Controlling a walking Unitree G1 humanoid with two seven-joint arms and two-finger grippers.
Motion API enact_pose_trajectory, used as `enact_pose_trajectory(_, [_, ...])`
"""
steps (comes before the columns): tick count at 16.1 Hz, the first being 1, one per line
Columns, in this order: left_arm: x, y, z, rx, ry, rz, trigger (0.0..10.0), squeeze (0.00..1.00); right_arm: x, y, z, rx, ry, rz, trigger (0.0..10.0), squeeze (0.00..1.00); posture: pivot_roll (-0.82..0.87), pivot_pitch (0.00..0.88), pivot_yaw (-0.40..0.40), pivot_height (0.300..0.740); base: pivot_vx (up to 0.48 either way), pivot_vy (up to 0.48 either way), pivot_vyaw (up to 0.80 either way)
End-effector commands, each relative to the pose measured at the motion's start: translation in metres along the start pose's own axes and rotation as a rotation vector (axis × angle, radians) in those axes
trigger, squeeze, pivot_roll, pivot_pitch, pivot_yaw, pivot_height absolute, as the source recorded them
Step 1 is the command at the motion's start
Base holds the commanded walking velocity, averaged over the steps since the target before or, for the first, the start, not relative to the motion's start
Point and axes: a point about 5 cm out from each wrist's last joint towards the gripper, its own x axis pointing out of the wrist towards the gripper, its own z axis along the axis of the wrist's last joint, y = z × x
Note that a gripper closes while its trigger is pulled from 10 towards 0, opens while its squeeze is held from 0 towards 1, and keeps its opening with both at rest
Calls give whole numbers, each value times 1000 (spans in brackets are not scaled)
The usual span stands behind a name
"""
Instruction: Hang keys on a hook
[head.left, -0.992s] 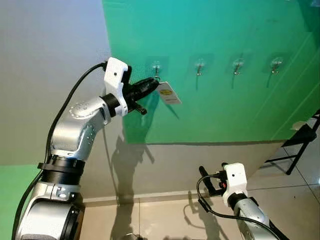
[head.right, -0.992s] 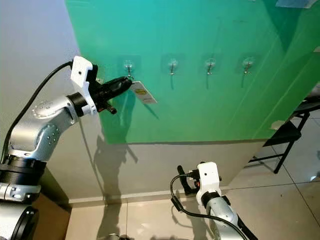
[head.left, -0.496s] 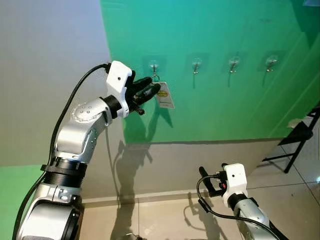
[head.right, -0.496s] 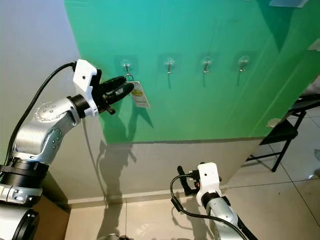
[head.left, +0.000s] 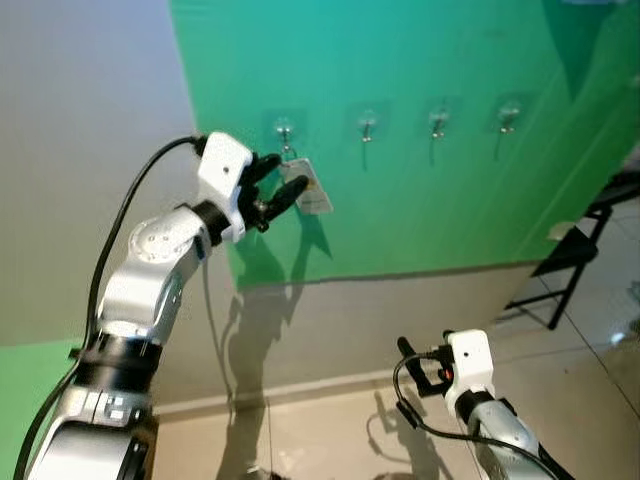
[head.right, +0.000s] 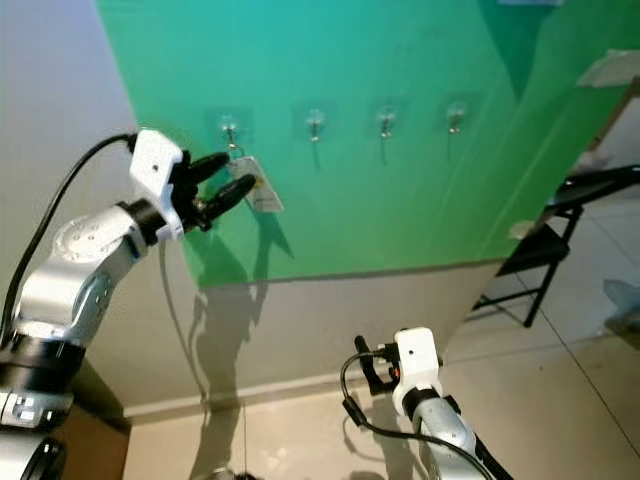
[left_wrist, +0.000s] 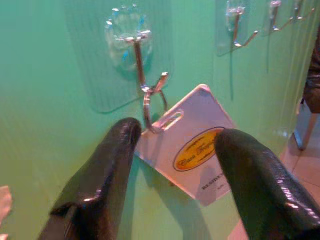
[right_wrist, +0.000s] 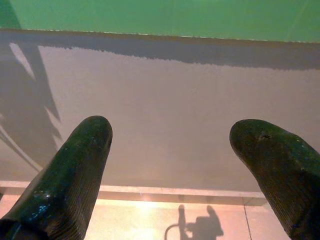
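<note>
A key ring with a white tag (left_wrist: 192, 150) bearing a yellow oval label hangs from the leftmost clear-backed metal hook (left_wrist: 141, 65) on the green wall. The same tag (head.left: 308, 190) dangles just beyond my left gripper (head.left: 276, 181), which is open and held a short way back from it. In the left wrist view both black fingers (left_wrist: 107, 170) flank the tag without touching it. My right gripper (head.left: 420, 360) hangs low near the floor, open and holding nothing, facing the grey lower wall.
Three more hooks (head.left: 367, 125) run in a row to the right on the green panel (head.left: 450, 200). A black folding chair (head.left: 570, 260) stands at the right on the tiled floor (head.left: 580, 380). A grey wall band (head.left: 380, 320) lies below the green.
My left gripper has let go of the tag and drawn back slightly, with its fingers spread. The tag now hangs from the hook by itself. The camera has turned right.
</note>
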Motion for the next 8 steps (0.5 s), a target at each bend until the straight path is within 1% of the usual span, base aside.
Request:
enact_pose_trajectory(1, [-11,14,-10,10,46,125,10000,1000,2,0,1,-2,5,9,10000,0,-91,0,12,740,0,0,0])
enact_pose_trajectory(2, [-13,12,-10,26,17,175,10000,0,3,0,1,-3,4,12,10000,0,-89,0,12,740,0,0,0])
enact_pose_trajectory(3, [-16,11,-13,41,4,249,10000,0,3,0,2,-3,-5,6,10000,0,-86,0,12,740,0,0,0])
enact_pose_trajectory(4, [-23,4,-23,6,-5,301,10000,0,4,-3,9,8,-52,-30,10000,0,-83,0,14,740,0,0,0])
enact_pose_trajectory(5, [-26,2,-29,8,5,332,10000,0,4,-5,13,22,-73,-45,10000,0,-83,0,14,740,0,0,0])
enact_pose_trajectory(6, [-36,-9,-47,39,41,363,10000,0,4,-6,27,58,-130,-54,10000,0,-83,0,16,740,0,0,0])
enact_pose_trajectory(8, [-50,-27,-68,45,86,364,10000,0,-1,-5,39,65,-171,-22,10000,0,-87,0,16,740,0,0,0])
